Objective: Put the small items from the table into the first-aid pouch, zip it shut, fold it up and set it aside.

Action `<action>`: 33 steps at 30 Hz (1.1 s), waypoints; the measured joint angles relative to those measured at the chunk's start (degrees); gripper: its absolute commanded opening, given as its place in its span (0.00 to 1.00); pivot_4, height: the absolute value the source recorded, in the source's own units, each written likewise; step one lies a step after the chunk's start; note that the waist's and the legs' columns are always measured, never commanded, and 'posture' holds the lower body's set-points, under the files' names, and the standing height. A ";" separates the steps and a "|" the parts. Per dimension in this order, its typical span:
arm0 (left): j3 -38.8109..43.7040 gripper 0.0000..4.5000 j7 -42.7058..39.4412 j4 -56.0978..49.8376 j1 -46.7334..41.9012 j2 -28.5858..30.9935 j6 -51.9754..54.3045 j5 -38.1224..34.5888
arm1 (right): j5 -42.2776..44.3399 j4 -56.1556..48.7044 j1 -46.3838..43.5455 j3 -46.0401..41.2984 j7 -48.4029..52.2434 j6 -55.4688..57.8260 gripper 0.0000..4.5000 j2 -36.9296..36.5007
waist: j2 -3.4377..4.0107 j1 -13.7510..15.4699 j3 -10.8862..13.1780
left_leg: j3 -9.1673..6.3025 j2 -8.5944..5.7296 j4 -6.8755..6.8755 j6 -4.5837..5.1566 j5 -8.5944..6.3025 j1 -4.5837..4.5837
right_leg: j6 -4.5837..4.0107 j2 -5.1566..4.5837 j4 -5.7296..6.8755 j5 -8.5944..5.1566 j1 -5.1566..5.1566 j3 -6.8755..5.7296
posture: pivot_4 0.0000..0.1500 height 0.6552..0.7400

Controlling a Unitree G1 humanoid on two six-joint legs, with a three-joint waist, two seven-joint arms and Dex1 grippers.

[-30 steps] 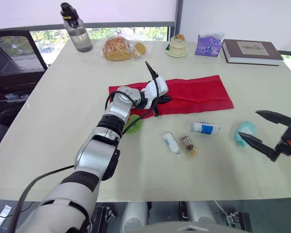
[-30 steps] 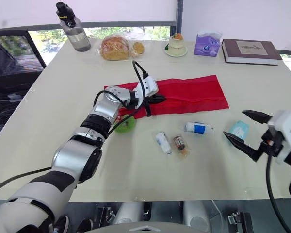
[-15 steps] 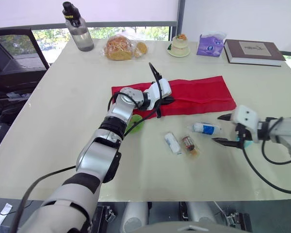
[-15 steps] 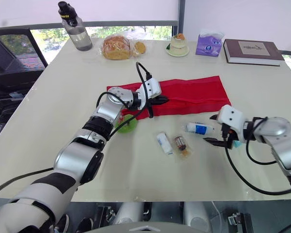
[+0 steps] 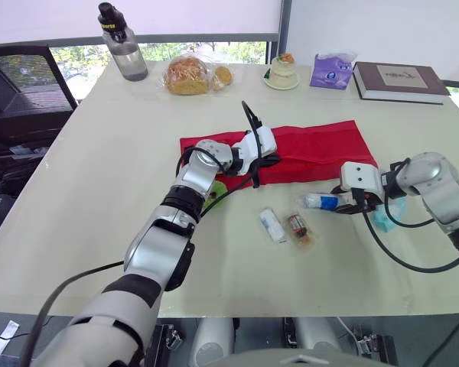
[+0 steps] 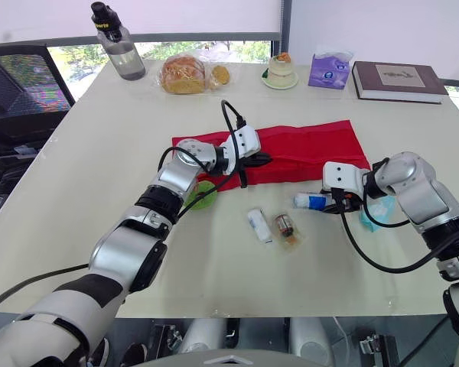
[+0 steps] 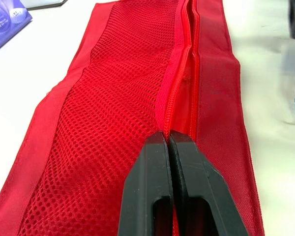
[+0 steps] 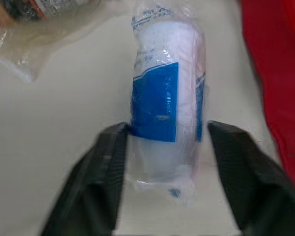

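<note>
Head view: the pouch [image 5: 314,149] lies flat on the table [image 5: 99,191]. The left gripper [image 5: 264,158] holds its zipper seam, probably to steady it for loading.

Left wrist view: the fingers [image 7: 150,162] are closed on the pouch's zipper seam.

Right wrist view: just in front of the pouch, the right gripper [image 8: 167,132] is half open. It straddles the wrapped roll [image 8: 167,93] without clamping it, but is closing.

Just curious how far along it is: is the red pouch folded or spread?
Spread: the pouch lies flat, full length on the table, mesh pocket showing.
</note>
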 measured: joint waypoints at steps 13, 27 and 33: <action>0.03 0.00 0.16 -1.44 1.21 -0.92 1.39 -0.17 | 1.66 -1.36 -0.75 -6.02 -7.50 20.86 0.00 6.88 | 0.01 -0.04 0.00 | -0.01 0.01 0.01 -0.01 0.00 0.02 | -0.02 -0.01 0.11 0.01 -0.01 0.01 | 1.00 1.00; -0.22 0.00 1.17 -5.09 2.27 -6.51 4.92 -1.21 | 1.87 -4.16 -6.77 -7.53 -23.86 45.30 0.00 15.45 | 0.04 -0.12 0.00 | 0.00 0.00 0.01 0.00 0.00 -0.02 | -0.01 -0.01 0.15 0.01 -0.06 0.02 | 1.00 1.00; -1.80 0.00 1.10 -6.73 2.69 -9.31 5.21 -1.28 | 2.00 -5.09 -9.28 -4.78 -25.32 47.16 0.00 16.60 | 0.04 -0.05 0.00 | -0.01 0.00 0.00 0.01 -0.01 -0.09 | -0.01 -0.01 0.06 0.01 -0.08 -0.01 | 1.00 1.00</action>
